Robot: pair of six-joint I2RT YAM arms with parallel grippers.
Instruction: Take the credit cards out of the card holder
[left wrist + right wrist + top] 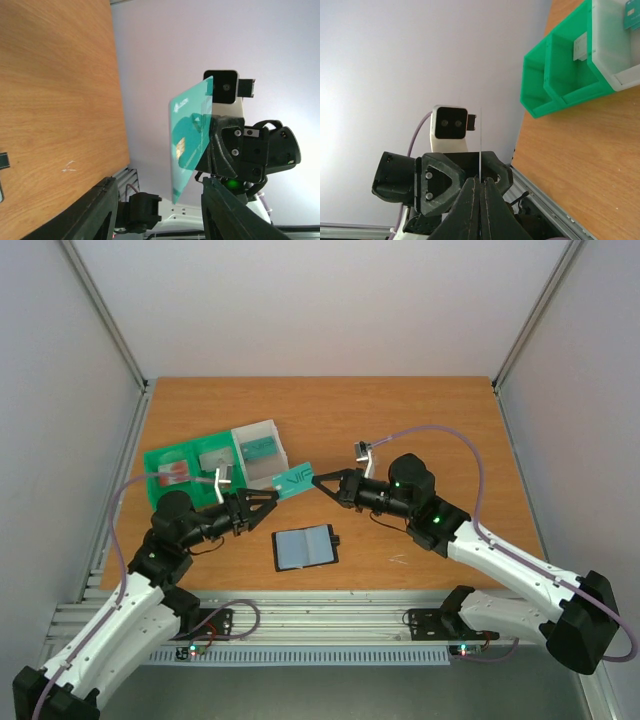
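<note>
The card holder [305,547] lies open on the table, its pale blue-grey pockets facing up, below and between the two grippers. My right gripper [322,483] is shut on one end of a teal credit card [293,480] and holds it in the air. In the right wrist view the card [480,142] is edge-on between my shut right gripper [480,181]. My left gripper [270,498] is open at the card's other end. In the left wrist view the teal card [191,135] hangs between the spread fingers of the left gripper [157,182] without touching them.
A green compartment tray [155,457] at the back left holds a red-blotched card [172,473] and a grey card [212,460]. Beside it a clear-white box [262,429] holds a teal card [260,450]. The tray [555,80] and box [615,50] also show in the right wrist view.
</note>
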